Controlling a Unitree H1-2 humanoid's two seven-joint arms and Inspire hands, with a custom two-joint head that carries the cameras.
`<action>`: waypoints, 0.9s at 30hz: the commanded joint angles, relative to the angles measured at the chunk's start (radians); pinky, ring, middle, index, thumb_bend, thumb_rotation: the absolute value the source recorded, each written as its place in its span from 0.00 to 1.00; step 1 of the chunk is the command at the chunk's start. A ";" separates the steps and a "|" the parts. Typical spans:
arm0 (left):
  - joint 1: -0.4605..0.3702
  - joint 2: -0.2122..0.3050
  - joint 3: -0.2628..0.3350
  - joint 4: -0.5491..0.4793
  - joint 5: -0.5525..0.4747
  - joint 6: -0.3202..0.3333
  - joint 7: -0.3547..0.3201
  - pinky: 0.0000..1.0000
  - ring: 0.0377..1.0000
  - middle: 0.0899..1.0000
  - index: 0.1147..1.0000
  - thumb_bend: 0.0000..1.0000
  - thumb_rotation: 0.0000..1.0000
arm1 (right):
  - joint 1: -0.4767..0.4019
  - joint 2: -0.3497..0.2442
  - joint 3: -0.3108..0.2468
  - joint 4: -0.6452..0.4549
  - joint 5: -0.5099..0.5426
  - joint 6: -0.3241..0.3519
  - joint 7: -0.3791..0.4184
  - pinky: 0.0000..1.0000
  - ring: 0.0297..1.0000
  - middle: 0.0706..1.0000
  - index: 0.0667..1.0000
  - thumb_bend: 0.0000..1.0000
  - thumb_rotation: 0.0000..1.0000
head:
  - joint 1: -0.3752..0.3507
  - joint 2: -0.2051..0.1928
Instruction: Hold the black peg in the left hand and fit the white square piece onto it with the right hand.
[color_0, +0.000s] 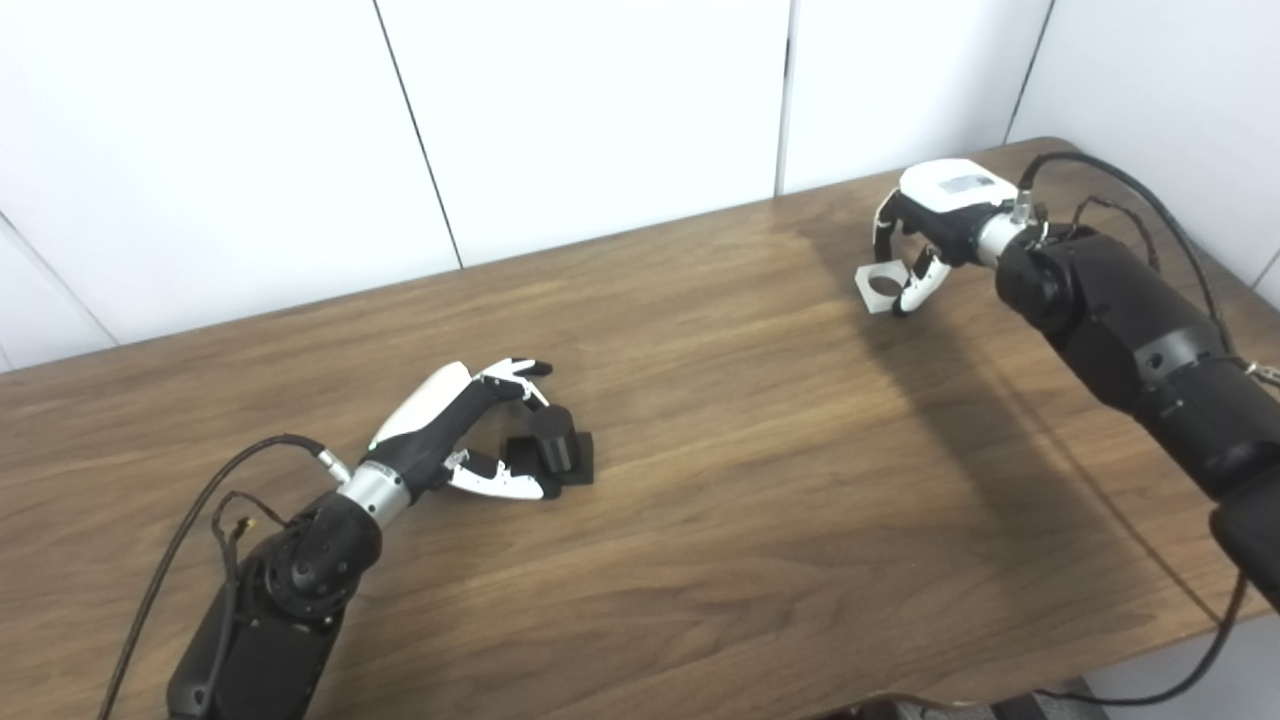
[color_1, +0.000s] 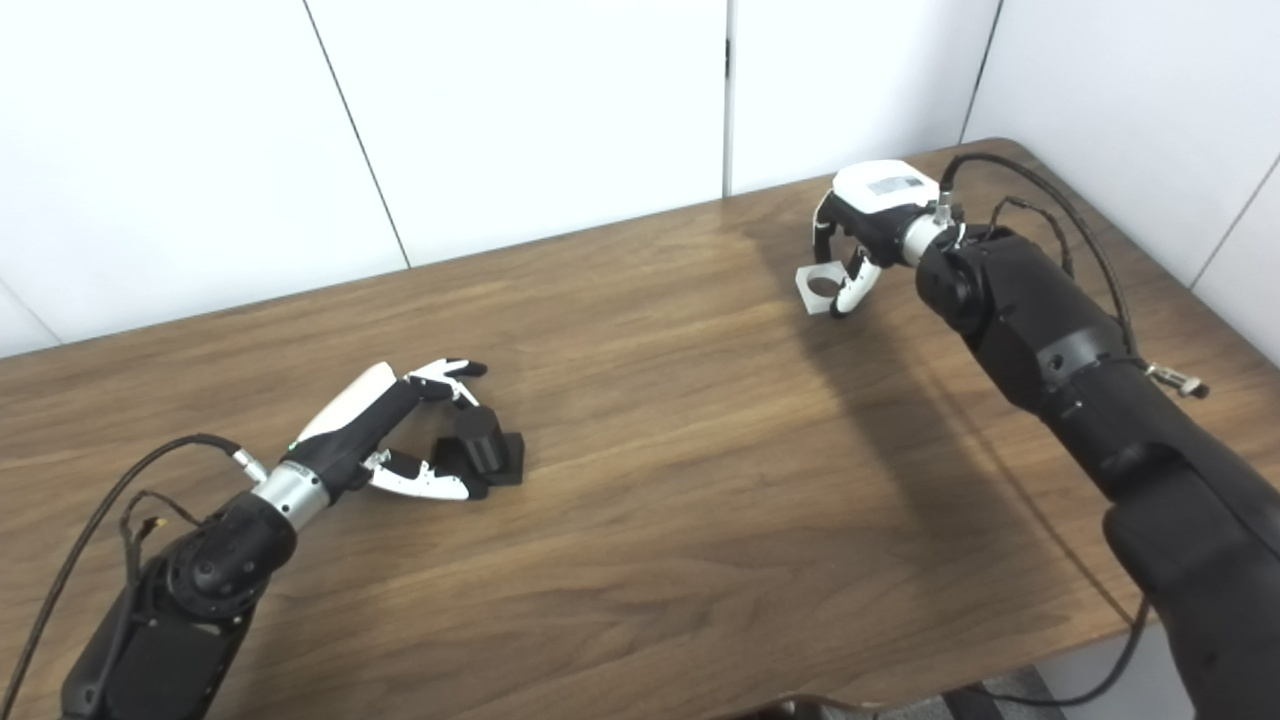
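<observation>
The left hand is cupping the black peg, fingers spread around it rather than clamped; the peg is standing upright on its square base on the counter, just ahead of the palm. The right hand is pinching the white square piece below its palm, well apart from the peg, which is lying far off toward the left arm's side.

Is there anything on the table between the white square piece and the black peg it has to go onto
Nothing visible. Only bare table lies between the white square piece at the right hand and the black peg at the left hand.
</observation>
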 joint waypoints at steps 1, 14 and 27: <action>0.036 0.034 -0.017 0.049 0.037 0.067 -0.052 0.93 0.97 0.91 0.43 0.52 0.07 | -0.024 -0.021 -0.019 -0.026 0.003 -0.008 -0.019 0.60 0.73 0.73 0.45 0.52 0.14 | 0.001 0.001; 0.034 0.029 -0.020 0.053 0.038 0.066 -0.052 0.93 0.97 0.91 0.43 0.52 0.07 | -0.006 -0.037 -0.084 -0.122 0.040 -0.050 -0.066 0.70 0.75 0.72 0.45 0.52 0.13 | 0.000 -0.002; 0.034 0.026 -0.023 0.053 0.042 0.062 -0.047 0.92 0.97 0.90 0.43 0.52 0.07 | -0.004 -0.037 -0.134 -0.212 0.070 -0.080 -0.059 0.65 0.74 0.71 0.45 0.52 0.13 | 0.014 0.002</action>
